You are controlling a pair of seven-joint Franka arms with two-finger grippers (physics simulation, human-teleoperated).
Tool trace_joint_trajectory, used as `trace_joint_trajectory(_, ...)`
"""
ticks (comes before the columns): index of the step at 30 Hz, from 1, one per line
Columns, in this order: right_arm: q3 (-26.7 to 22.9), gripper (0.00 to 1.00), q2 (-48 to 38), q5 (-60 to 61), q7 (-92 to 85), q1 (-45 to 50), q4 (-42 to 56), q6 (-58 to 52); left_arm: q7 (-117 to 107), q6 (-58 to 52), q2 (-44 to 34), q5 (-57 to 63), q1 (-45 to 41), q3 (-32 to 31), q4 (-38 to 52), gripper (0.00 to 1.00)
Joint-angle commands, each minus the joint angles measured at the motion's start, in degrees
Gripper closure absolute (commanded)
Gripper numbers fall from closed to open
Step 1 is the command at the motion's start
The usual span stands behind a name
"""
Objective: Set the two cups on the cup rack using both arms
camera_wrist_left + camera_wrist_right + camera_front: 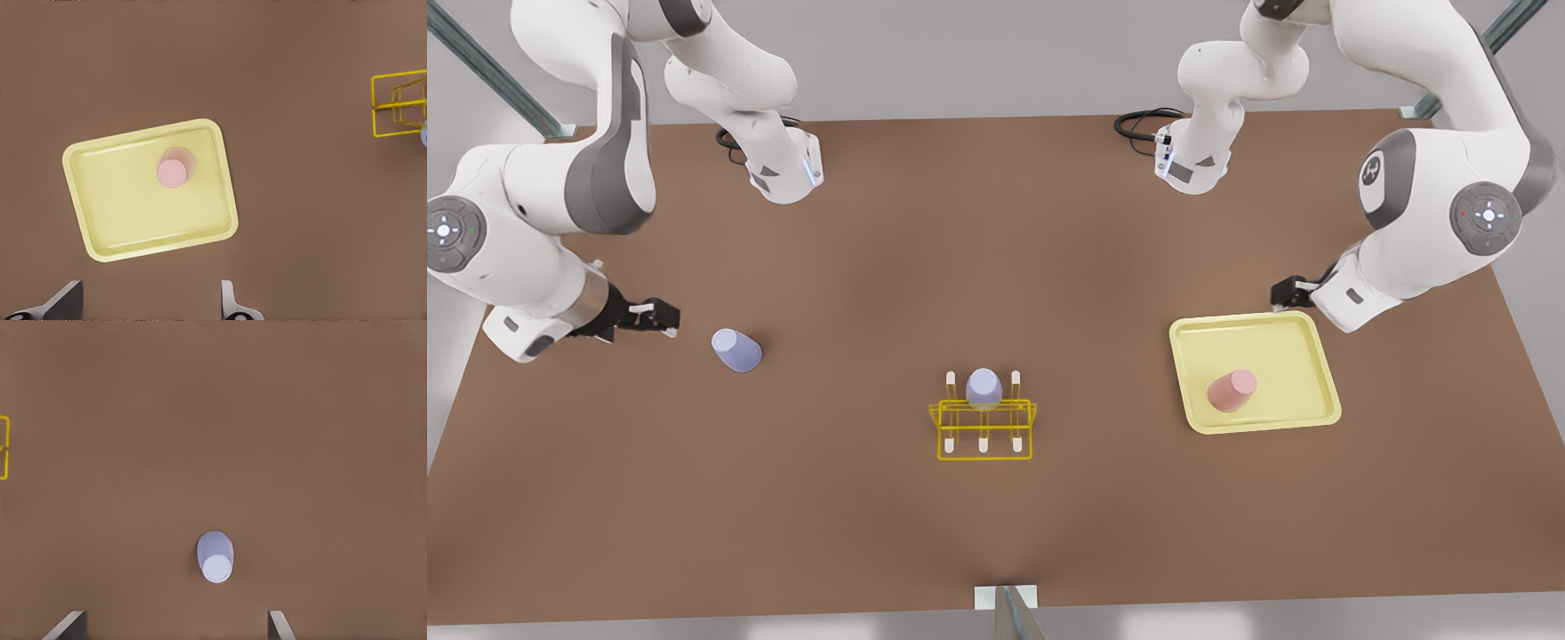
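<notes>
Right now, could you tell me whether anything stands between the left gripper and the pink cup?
Nothing visible does. The left gripper, open, hovers by the tray's edge; the pink cup stands alone on that tray. The right gripper, open, waits beside the lavender cup on the table.

A big brown table (996,267) is sitting in soft light, with a plain grey wall (978,53) standing behind it.
</notes>
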Motion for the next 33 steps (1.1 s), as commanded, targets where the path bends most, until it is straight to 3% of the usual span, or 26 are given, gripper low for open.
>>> trace_joint_trajectory(1, 0.1, 0.0, -0.1, 0.0, -1.2, 0.0, -0.1, 0.9, -0.4, 0.9, 0.0, -0.6, 0.0, 0.0, 0.1, 0.0)
trace_joint_trajectory(4, 0.1, 0.0, 1.0, -1.4, -1.7, 0.3, -0.4, 2.5, -0.4, 1.3, 0.4, -0.7, 0.0, 0.1, -2.0, 0.0)
trace_joint_trajectory(5, 0.7, 0.0, 2.2, -4.8, -2.0, 1.5, -1.8, 5.0, 0.0, 13.8, 1.0, -0.5, 0.1, 0.6, -14.0, 0.0)
trace_joint_trajectory(7, 0.4, 0.0, 4.0, -3.1, -1.7, 0.1, -8.0, 12.8, 0.0, 35.9, 2.7, -0.5, 0.1, 3.2, -27.3, 0.0)
trace_joint_trajectory(10, 0.2, 0.0, 4.8, -1.5, -1.0, -2.7, -13.9, 19.8, 0.0, 43.7, 3.4, -1.9, 0.5, 4.3, -34.0, 0.0)
trace_joint_trajectory(16, 0.2, 0.0, 0.1, -0.7, 0.5, -3.9, -30.7, 34.7, 0.0, 45.3, 6.7, -3.5, -1.1, 4.3, -34.4, 0.0)
trace_joint_trajectory(33, 0.1, 0.0, -1.4, -0.7, 3.9, -6.1, -49.9, 50.9, -0.2, 51.5, 17.3, -3.3, -1.7, 4.3, -30.9, 0.0)
